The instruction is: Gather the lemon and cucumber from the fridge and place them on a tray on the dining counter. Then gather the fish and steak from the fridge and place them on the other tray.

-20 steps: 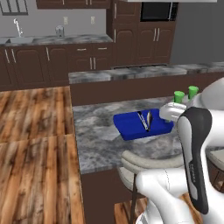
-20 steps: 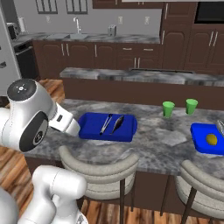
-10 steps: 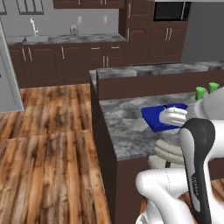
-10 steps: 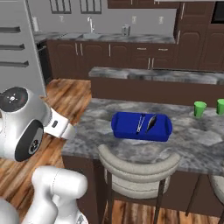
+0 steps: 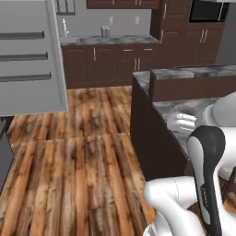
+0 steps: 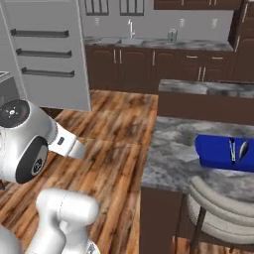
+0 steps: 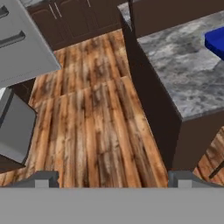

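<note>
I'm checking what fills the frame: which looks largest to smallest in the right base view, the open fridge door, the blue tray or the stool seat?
1. fridge door
2. stool seat, nearness inflates it
3. blue tray, cropped

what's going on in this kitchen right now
The robot arm is holding nothing: its fingers stand wide open over the wooden floor. The light grey fridge door stands open on the left. On the dining counter, a blue tray carries two slim, dark items too small to identify. No fridge food is in hand at this moment.
</note>
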